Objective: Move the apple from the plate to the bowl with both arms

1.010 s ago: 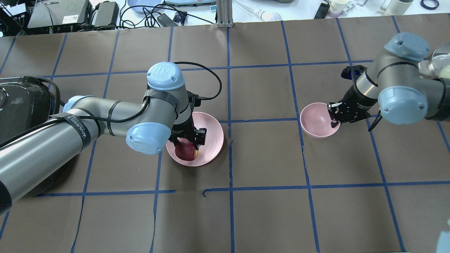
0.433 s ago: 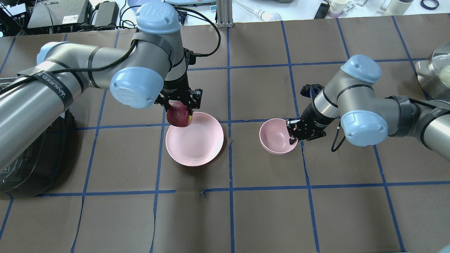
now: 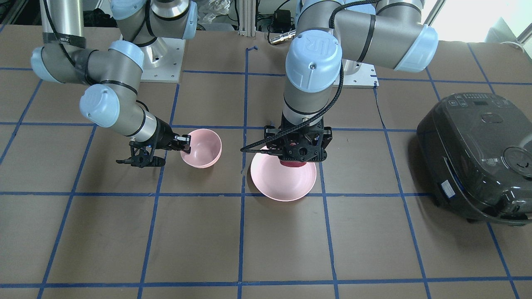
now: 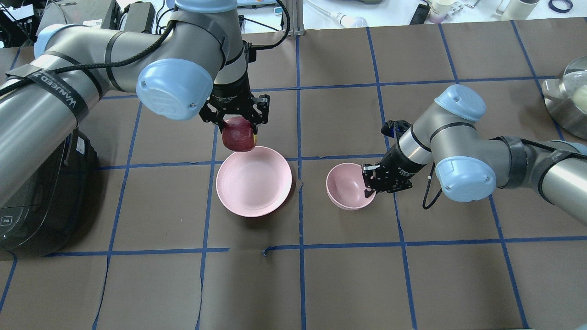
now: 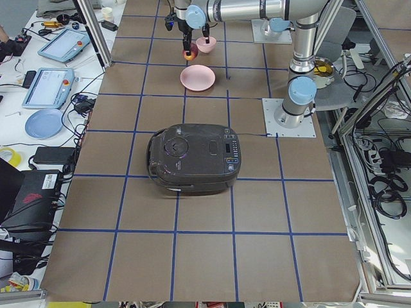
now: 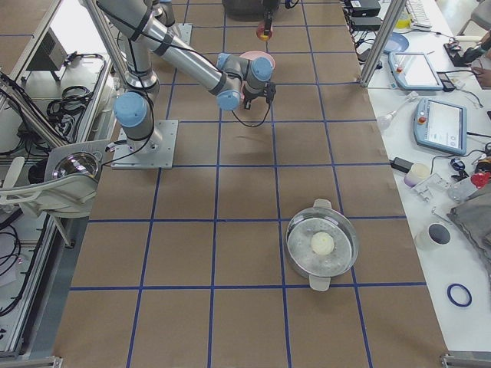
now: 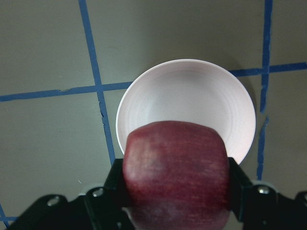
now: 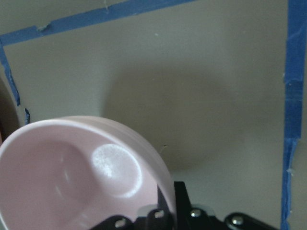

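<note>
My left gripper [image 4: 238, 123] is shut on the dark red apple [image 4: 238, 134] and holds it in the air above the far rim of the pale pink plate [image 4: 253, 181]. The apple fills the lower left wrist view [image 7: 175, 170], with the empty plate [image 7: 187, 96] below it. In the front view the apple [image 3: 293, 161] is mostly hidden by the gripper [image 3: 296, 154]. My right gripper [image 4: 369, 189] is shut on the right rim of the small pink bowl [image 4: 345, 185], which is held just above the table, right of the plate. The bowl's rim shows in the right wrist view [image 8: 76, 167].
A black rice cooker [image 4: 32, 192] stands at the table's left edge. A steel pot [image 4: 568, 98] with a pale round thing in it sits at the right edge. Blue tape lines grid the brown table [image 4: 348, 275]. Cables and devices lie beyond the far edge.
My left gripper has lifted the apple off the plate and carried it up and away. My right gripper has carried the bowl leftward toward the plate.
</note>
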Controlling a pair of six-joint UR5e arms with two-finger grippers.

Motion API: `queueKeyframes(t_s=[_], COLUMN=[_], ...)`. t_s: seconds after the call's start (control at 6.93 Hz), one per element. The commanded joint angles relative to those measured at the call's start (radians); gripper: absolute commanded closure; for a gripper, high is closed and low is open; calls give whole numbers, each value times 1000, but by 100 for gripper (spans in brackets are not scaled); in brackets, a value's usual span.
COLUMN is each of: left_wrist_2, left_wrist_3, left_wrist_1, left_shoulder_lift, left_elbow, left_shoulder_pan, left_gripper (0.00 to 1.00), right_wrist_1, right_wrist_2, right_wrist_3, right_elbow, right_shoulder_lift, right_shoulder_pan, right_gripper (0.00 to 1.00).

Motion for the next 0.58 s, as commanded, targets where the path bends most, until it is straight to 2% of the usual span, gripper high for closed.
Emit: queueKeyframes(t_s=[0.0, 0.14, 0.29, 0.43], left_wrist_2=[-11, -13, -21, -43], left_wrist_3=[-81, -113, -136, -138], left_wrist_1=[-2, 0, 1, 1], left_shoulder_lift=[2, 2, -4, -7], left_elbow=[4, 5, 5, 5], left_shoulder_pan=[-40, -67, -86, -89], left_gripper=[68, 68, 68, 68], right_wrist_1=[-71, -81, -81, -82], right_wrist_2=[-52, -79, -80, -75], right_wrist_3=[2, 10, 11, 58], right_elbow=[-10, -8, -10, -13], right_shoulder_lift=[3, 4, 3, 1], right_shoulder_pan=[2, 4, 4, 4], right_gripper=[96, 85, 40, 5])
